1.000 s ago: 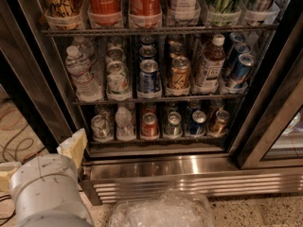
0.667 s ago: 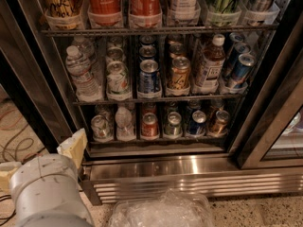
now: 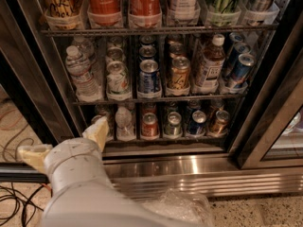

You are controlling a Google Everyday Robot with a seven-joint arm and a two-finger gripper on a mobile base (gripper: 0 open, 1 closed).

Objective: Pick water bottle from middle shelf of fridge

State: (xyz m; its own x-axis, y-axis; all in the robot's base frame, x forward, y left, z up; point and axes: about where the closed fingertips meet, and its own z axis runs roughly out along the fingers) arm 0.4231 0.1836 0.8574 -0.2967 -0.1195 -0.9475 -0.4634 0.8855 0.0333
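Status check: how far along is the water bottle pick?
Done: the gripper sits before the fridge, low left by its base. In hand: nothing; its fingers are open and empty. Left: rise to the water bottle, upright, left on the middle shelf, grasp, withdraw.

Lower left of frame: the pincer (image 3: 62, 140), its cream fingers (image 3: 98, 134) spread wide, in front of the fridge (image 3: 189, 167) base. The water bottle (image 3: 80, 74) stands upright at the left end of the middle shelf (image 3: 156, 100), beside cans (image 3: 149, 77).
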